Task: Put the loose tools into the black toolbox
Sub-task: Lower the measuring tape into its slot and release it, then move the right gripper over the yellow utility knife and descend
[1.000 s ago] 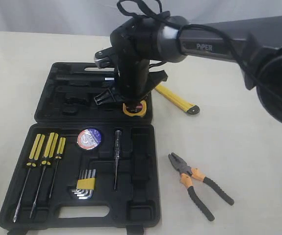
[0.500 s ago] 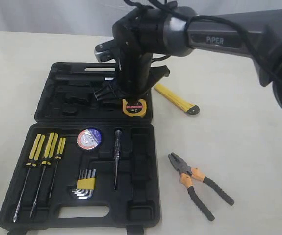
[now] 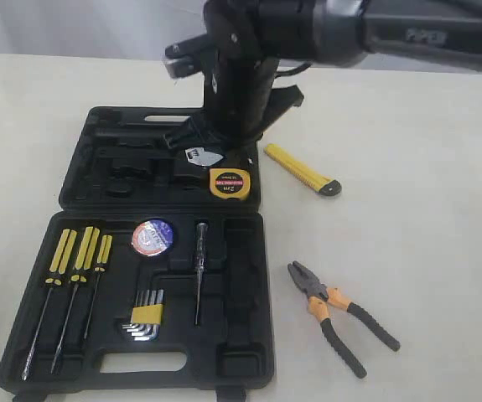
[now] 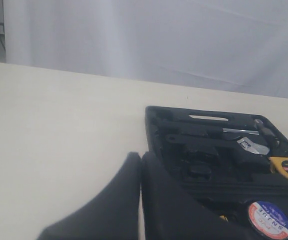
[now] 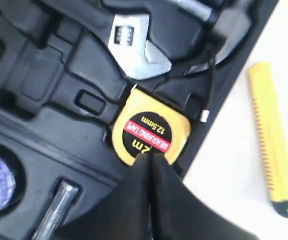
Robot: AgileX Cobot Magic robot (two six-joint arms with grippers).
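while the tape measure (image 3: 229, 182) is sitting in the black toolbox (image 3: 242, 276), the right gripper (image 5: 148, 159) is hovering over it, clenched and empty; that placement is looking finished, so next it is needing to open over the utility knife (image 3: 301, 168) lying just outside.

yel knife (image 3: 301, 167), orange-blk pliers (image 3: 318, 298), blk toolbox (image 3: 253, 339)
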